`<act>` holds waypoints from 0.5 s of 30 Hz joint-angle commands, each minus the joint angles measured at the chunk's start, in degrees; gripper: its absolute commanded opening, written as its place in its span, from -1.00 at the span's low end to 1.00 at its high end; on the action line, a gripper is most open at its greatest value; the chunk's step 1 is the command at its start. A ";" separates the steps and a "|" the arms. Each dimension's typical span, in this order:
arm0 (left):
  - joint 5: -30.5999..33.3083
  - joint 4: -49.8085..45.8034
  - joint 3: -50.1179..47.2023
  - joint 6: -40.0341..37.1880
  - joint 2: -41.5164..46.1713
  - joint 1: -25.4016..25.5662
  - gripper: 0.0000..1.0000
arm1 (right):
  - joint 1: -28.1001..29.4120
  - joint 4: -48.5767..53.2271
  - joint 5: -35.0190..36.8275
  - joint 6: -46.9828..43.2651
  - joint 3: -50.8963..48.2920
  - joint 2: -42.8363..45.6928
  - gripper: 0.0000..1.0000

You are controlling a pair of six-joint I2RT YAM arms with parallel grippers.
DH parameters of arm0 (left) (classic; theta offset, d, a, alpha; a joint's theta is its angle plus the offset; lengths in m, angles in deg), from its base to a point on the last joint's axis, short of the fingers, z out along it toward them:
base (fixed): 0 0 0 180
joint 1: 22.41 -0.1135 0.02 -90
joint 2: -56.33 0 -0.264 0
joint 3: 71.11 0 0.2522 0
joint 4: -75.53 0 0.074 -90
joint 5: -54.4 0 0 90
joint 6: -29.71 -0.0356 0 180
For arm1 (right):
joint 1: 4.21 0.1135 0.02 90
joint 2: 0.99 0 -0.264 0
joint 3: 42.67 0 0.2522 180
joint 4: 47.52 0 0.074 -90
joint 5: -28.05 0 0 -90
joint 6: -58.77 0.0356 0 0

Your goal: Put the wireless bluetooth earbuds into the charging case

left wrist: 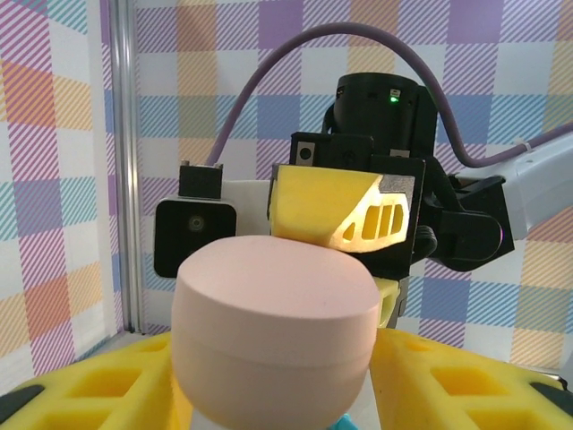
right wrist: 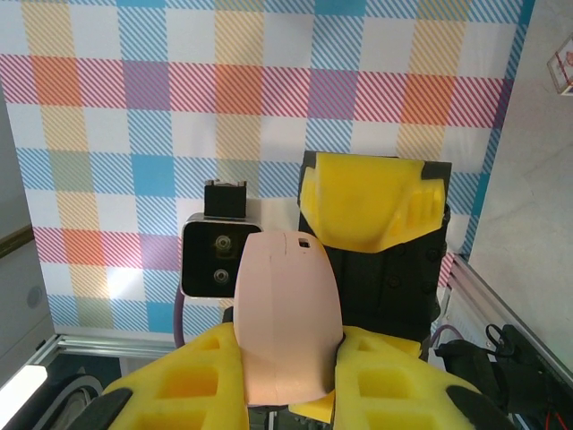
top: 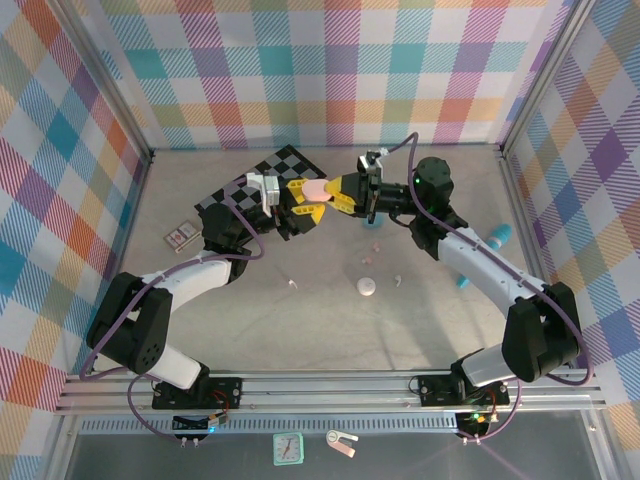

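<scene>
A pink pebble-shaped charging case (top: 316,187) hangs above the table's far middle, closed, between both grippers. My right gripper (top: 336,193) is shut on it, its yellow fingers (right wrist: 179,376) pressing the case (right wrist: 286,305) on its wide sides. My left gripper (top: 306,201) comes from the other side, and its yellow fingers (left wrist: 448,376) are closing around the case (left wrist: 273,305). Tiny earbuds lie loose on the table: a pale one (top: 293,283), a white one (top: 397,280) and a pink one (top: 376,244).
A white round case (top: 367,288) rests on the table near the middle. A teal cylinder (top: 500,236) and a small teal piece (top: 462,281) lie at the right. A checkered mat (top: 275,170) sits at the back, a small card (top: 182,235) at the left.
</scene>
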 commanded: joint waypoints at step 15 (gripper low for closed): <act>-2.13 2.60 1.50 -1.06 1.39 0.28 -0.03 | 0.57 1.20 0.12 -1.71 1.85 -0.28 -0.95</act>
